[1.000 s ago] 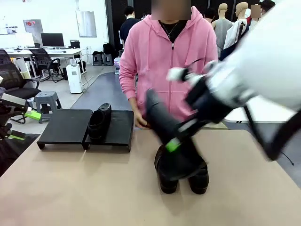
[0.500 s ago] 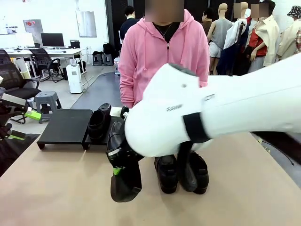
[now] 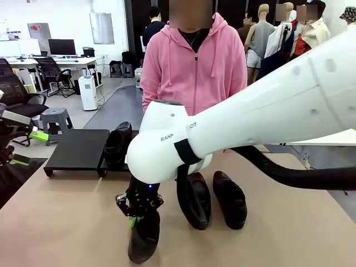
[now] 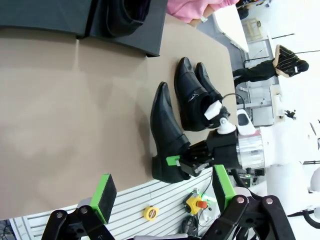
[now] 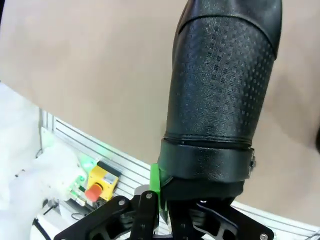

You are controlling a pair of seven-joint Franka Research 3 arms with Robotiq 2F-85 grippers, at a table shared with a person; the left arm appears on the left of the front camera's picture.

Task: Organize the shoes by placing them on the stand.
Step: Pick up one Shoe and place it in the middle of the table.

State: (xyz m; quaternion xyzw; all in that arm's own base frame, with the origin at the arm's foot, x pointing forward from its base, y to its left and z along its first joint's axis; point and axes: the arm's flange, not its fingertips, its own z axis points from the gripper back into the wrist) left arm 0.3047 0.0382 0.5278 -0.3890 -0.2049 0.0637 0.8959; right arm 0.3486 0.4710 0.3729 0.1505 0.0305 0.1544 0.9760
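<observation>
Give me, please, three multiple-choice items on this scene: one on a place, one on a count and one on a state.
1. Where is the shoe that the right gripper holds?
A on the stand
B low at the near edge of the table
C in the person's hand

2. How many shoes rest on the stand?
A one
B two
C three

3. How is the left gripper?
A shut on a shoe
B shut on the stand
C open, holding nothing

Key:
1 B: gripped at its heel end, it is left of the two other shoes on the table.
2 A: a single shoe lies there.
3 C: its green pads stand wide apart with nothing between them.
</observation>
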